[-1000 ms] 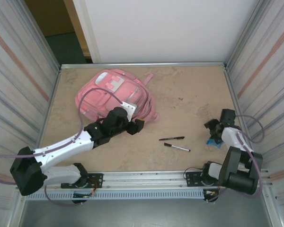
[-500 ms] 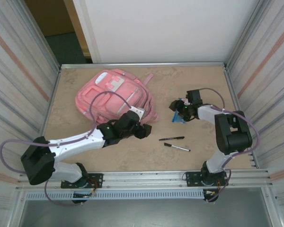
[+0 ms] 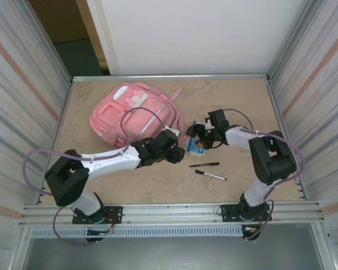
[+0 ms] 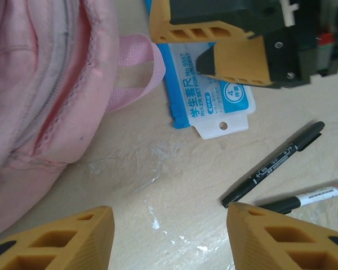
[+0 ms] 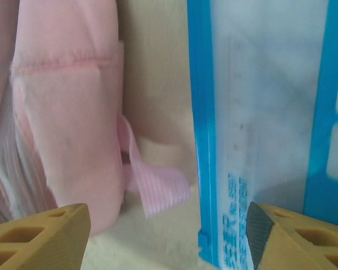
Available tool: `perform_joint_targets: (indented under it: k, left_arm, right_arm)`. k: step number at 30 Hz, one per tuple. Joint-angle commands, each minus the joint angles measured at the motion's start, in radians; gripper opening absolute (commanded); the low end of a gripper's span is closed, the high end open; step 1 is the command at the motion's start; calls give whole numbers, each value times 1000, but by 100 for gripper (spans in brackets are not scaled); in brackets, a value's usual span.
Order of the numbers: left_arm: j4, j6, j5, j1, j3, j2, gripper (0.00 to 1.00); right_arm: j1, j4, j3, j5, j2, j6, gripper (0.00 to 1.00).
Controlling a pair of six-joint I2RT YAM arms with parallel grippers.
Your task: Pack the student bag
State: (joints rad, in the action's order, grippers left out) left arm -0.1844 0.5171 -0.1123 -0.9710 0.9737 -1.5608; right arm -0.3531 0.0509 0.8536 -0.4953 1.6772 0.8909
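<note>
Student bag just beside left gripper, jaws parted, empty; right gripper open over blue ruler packet near bag's strap.

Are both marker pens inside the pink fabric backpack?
No, both marker pens lie on the beige tabletop, apart from the pink fabric backpack.

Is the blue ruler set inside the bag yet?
Out. The blue ruler set is beside the student bag, by its strap loop, over the bare tabletop.

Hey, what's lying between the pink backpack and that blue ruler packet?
A pink strap loop of the student bag, curling over to the edge of the blue ruler packet. The left wrist view shows it best.
</note>
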Motion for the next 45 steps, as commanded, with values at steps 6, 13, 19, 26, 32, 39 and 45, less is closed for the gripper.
perform_joint_targets:
  k: [6,13,19,26,32,39,45]
  left_arm:
    - [-10,24,128,-9,159,-155,37]
    - [-39,76,203,-9,306,-325,23]
    - [-36,132,221,4,354,-442,5]
    - [-66,152,222,12,367,-511,0]
    - [-51,169,303,26,361,-528,0]
    - [-45,162,345,26,356,-528,0]
    - [-1,161,372,33,326,-528,0]
  right_arm:
    - [142,128,-60,-71,-151,-99,71]
    - [230,172,-64,-147,-75,-211,68]
    - [254,193,-39,-166,16,-272,63]
    - [253,229,-29,-156,41,-304,68]
    - [247,246,1,-221,93,-329,69]
    - [203,216,14,-283,152,-325,66]
    - [211,158,-1,-369,149,-297,61]
